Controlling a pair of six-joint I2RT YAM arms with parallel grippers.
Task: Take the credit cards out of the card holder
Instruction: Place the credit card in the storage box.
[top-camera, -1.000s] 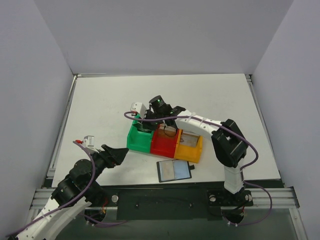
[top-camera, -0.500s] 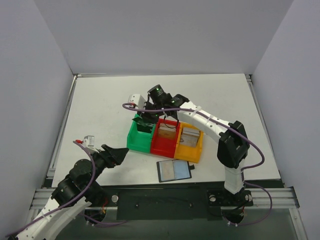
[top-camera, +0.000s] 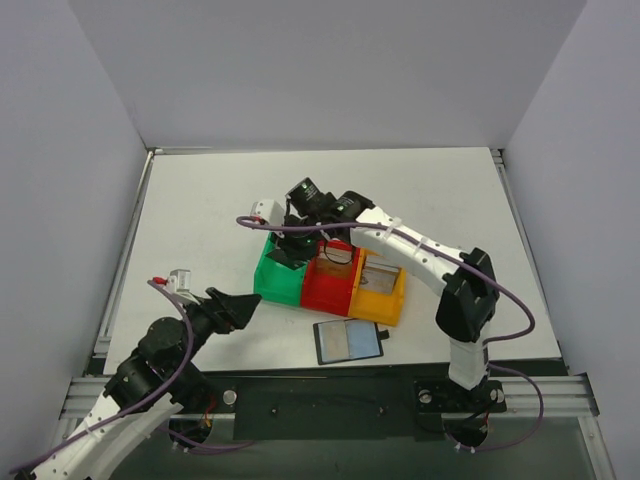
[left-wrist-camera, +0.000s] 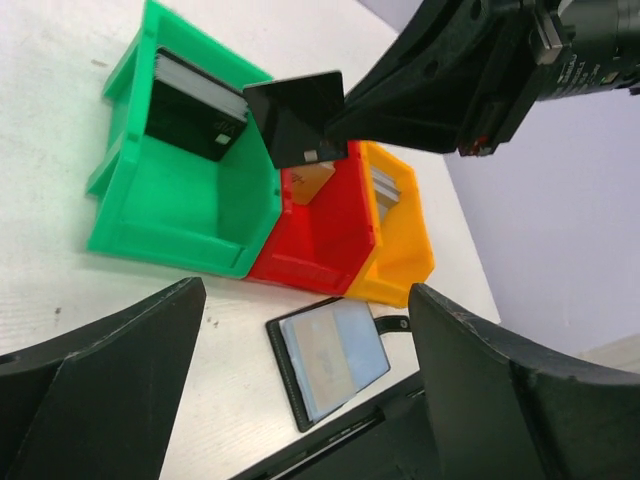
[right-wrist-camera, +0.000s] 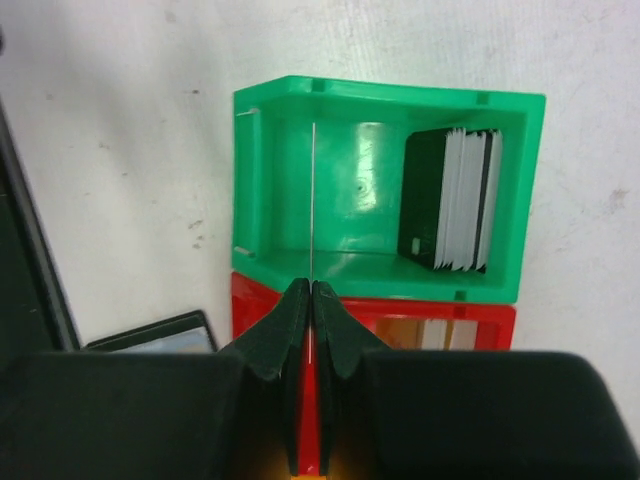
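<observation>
One dark card (left-wrist-camera: 297, 118) is clamped between my right jaws, which are closed on its upper edge. It hangs above the card holder (top-camera: 325, 298), over the seam between the green and red compartments. From my right wrist the card shows only as a thin line, edge on.

A second ago these jaws sat low, down at the back of the holder near that seam. Since then they have risen and shifted a little toward the green end, bringing the card up with them. It now looks clear of the rim, so I judge this card to be out of the holder and only needing to be set down.

The holder has not moved on the bench (top-camera: 200, 220). A stack of cards (right-wrist-camera: 455, 212) stands upright at one end of the green compartment. A tan card (left-wrist-camera: 312, 182) leans in the red one and a grey card (left-wrist-camera: 385, 190) in the orange one, so most of the job remains.

A black-bordered card (top-camera: 347, 341) with a pale face lies flat on the bench, just in front of the holder, as it did before.

My left jaws are wide apart, holding nothing, near the green end of the holder, unchanged.
</observation>
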